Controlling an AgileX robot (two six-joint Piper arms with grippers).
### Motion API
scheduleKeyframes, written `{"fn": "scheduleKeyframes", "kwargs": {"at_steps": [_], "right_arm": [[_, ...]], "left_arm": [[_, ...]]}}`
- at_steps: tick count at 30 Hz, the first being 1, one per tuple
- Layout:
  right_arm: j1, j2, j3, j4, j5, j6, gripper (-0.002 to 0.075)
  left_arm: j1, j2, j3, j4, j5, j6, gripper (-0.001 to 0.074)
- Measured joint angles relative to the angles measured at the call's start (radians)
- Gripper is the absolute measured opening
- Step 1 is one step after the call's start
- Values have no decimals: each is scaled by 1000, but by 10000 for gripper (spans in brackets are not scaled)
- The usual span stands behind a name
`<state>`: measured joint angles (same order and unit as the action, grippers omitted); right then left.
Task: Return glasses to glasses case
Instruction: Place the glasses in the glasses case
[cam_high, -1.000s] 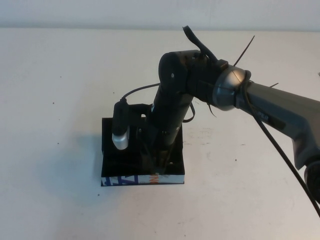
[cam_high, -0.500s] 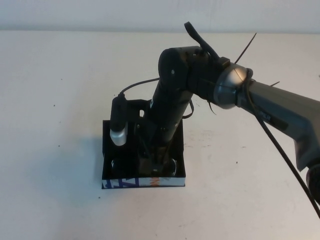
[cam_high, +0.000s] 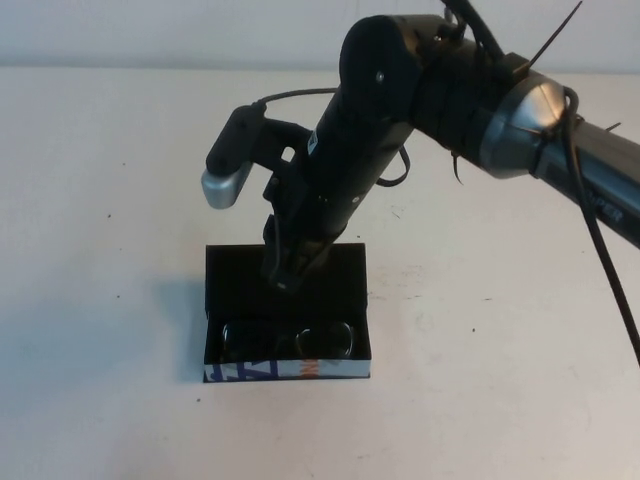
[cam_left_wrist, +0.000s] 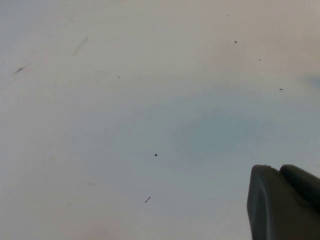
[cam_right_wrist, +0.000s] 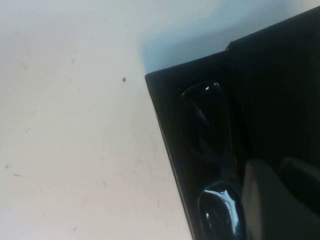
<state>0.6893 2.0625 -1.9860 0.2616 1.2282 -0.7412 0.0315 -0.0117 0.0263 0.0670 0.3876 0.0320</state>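
The dark-framed glasses (cam_high: 325, 341) lie inside the open black glasses case (cam_high: 230, 285), along its printed front edge. Both lenses show. In the right wrist view the glasses (cam_right_wrist: 207, 120) rest by the wall of the case (cam_right_wrist: 280, 85). My right gripper (cam_high: 283, 272) hangs above the case's rear half, clear of the glasses, with its fingers close together and nothing between them. The same gripper (cam_right_wrist: 277, 172) shows over the dark lining. My left gripper (cam_left_wrist: 279, 172) is over bare table, fingers together and empty. It is outside the high view.
The case sits on a plain white table (cam_high: 110, 300). The right arm (cam_high: 520, 110) reaches in from the back right, with a loose black cable (cam_high: 600, 260) trailing along it. A silver-tipped wrist camera (cam_high: 225, 178) juts out to the left of the arm.
My right gripper was down in the case on the glasses. It let go and rose up and back. The glasses now lie uncovered in the case.
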Motion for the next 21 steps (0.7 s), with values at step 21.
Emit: {"fn": "scheduleKeyframes", "kwargs": {"at_steps": [21], "right_arm": [[-101, -25, -2, 59, 6, 19, -11]], "left_arm": [[0, 0, 0, 38, -6, 0, -1]]}}
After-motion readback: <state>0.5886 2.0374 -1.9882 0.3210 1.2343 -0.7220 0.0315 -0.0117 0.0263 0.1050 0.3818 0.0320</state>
